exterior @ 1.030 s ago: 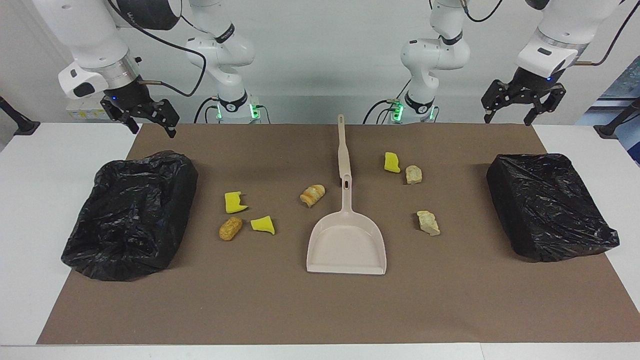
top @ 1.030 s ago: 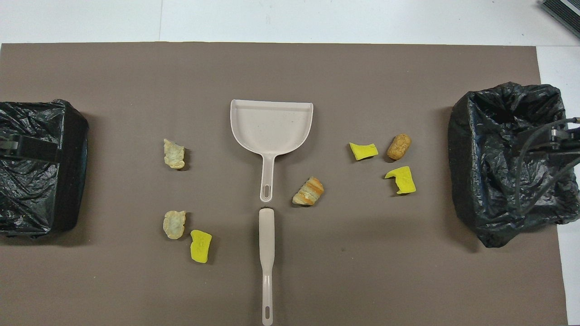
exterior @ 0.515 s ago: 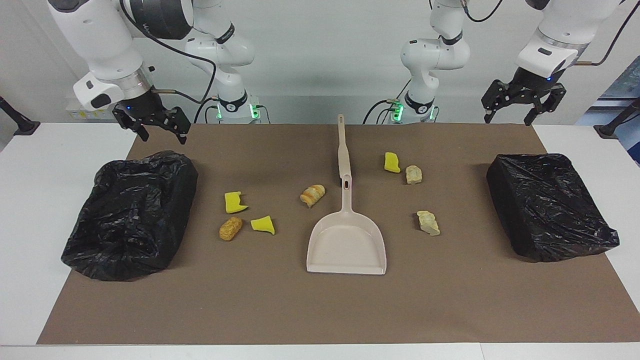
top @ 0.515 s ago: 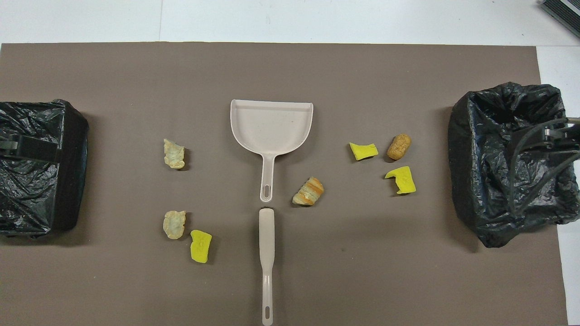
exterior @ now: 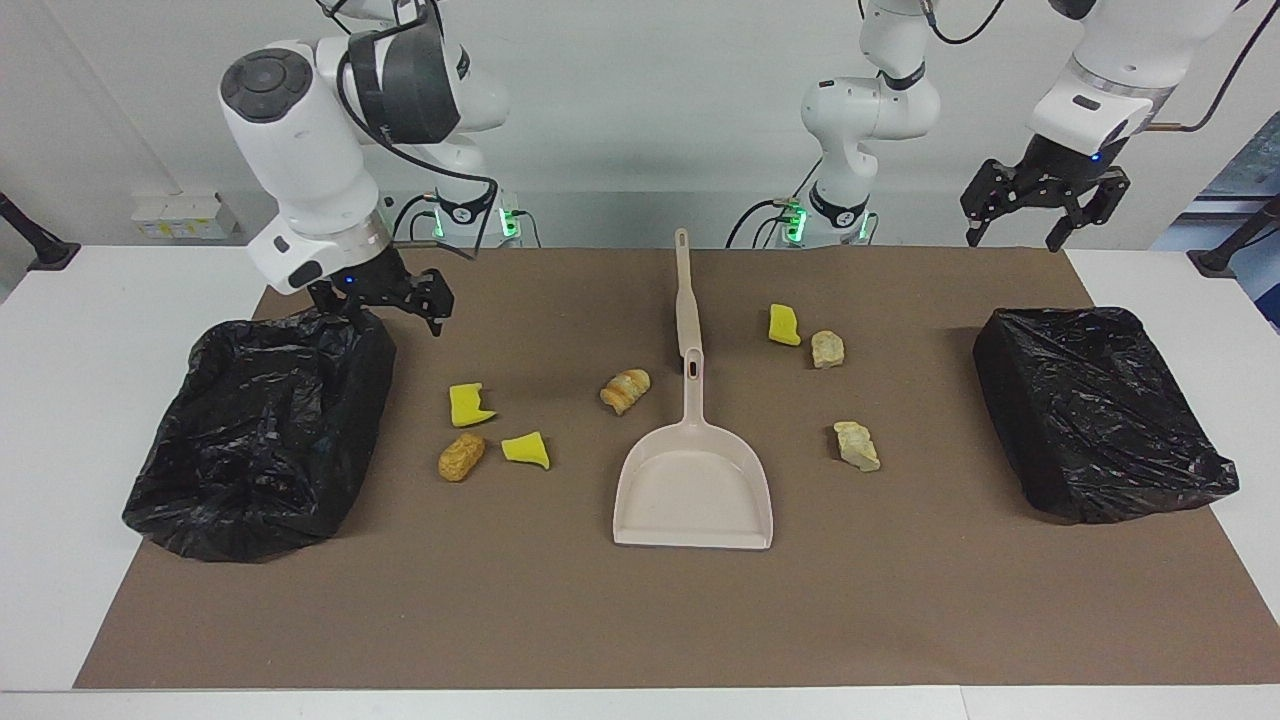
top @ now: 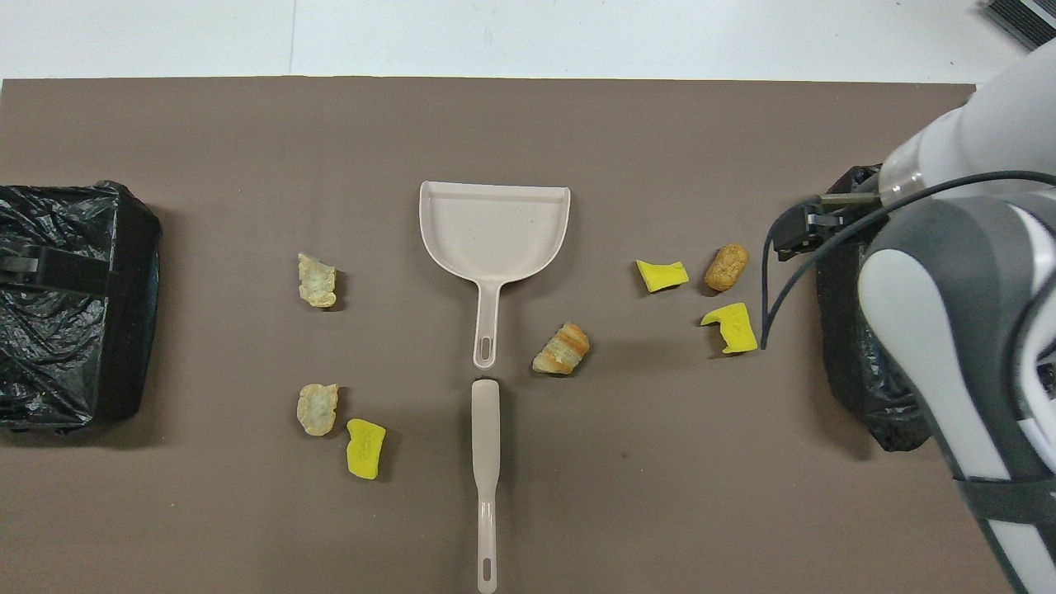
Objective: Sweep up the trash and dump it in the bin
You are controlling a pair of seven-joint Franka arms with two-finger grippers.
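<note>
7 small trash scraps — yellow sponge, orange-brown lumps, pale crumbly chunks — lie on the brown mat around the beige plastic dustpan, none in it. The right gripper, open and empty, hangs over the edge of a black-bagged bin. The left gripper waits open, well apart from the dustpan.

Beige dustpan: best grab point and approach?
Grip the beige plastic dustpan by its slim straight handle, which points toward the robots. Come straight down from above, fingers across the handle's width: it lies flat on the brown mat, and the wide pan offers no pinch.
</note>
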